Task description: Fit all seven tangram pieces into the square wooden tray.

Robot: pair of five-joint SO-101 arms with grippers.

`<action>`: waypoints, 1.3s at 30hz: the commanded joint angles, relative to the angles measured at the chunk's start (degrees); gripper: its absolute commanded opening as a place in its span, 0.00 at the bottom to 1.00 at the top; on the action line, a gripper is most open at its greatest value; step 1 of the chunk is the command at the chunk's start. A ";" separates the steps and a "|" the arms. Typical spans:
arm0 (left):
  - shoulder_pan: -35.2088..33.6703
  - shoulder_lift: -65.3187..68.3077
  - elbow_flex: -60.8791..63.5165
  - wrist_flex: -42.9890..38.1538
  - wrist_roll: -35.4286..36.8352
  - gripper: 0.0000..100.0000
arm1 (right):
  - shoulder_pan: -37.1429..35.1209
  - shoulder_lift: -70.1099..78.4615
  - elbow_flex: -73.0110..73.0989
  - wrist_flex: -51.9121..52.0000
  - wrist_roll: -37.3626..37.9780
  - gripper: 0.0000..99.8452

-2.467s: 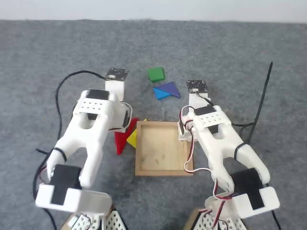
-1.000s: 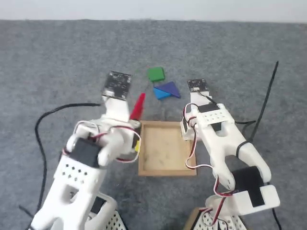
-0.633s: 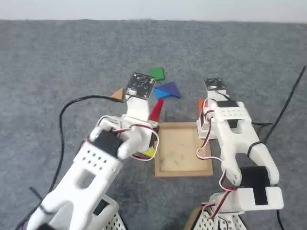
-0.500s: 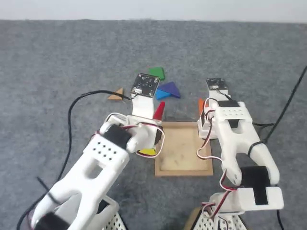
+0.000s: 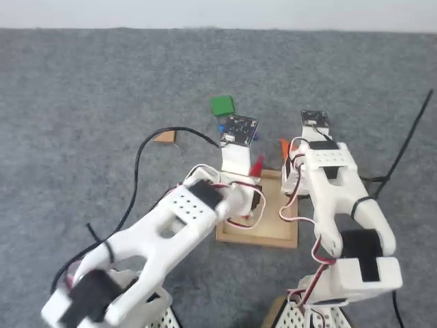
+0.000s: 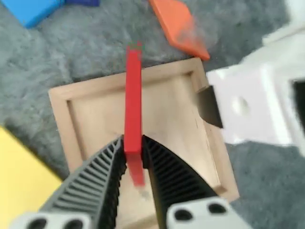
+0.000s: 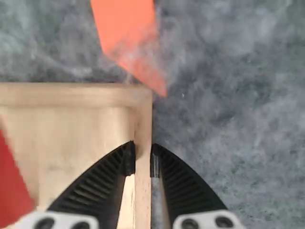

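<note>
I see a grey carpeted table [image 5: 82, 102], square wooden tray [image 5: 266, 240] lying mid-table, orange piece [image 5: 284, 146] just beyond it, green piece [image 5: 222, 106] farther back, tan piece [image 5: 164, 137] leftward, yellow piece [image 6: 24, 171] beside the tray.

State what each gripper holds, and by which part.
Left gripper: red piece, pinched across its faces at one end. Right gripper: wooden tray, clamped on its side wall.

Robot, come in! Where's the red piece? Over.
Left gripper shut on red piece, upright over tray. Right gripper clamps tray wall. Orange piece beside tray, not blocking.
</note>
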 commanded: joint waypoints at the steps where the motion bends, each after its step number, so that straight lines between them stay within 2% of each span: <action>1: -0.53 6.15 -4.44 -0.53 1.93 0.01 | -1.36 3.03 -5.10 1.10 -0.79 0.01; 8: -2.46 6.95 -6.29 8.26 1.93 0.01 | -1.27 4.97 -6.86 2.51 -0.70 0.01; 15: -2.64 5.98 -3.21 10.64 -3.87 0.01 | -1.19 4.97 -6.86 2.42 -0.62 0.01; 23: -2.64 5.45 -0.75 11.08 -4.92 0.01 | -1.27 4.97 -6.86 2.24 -0.79 0.01; 31: -2.81 5.89 -0.84 17.76 -4.84 0.21 | -1.36 4.97 -6.86 2.24 -0.79 0.01; 39: -2.90 5.36 -1.71 17.93 -4.66 0.23 | -1.36 4.97 -6.86 2.33 -0.79 0.01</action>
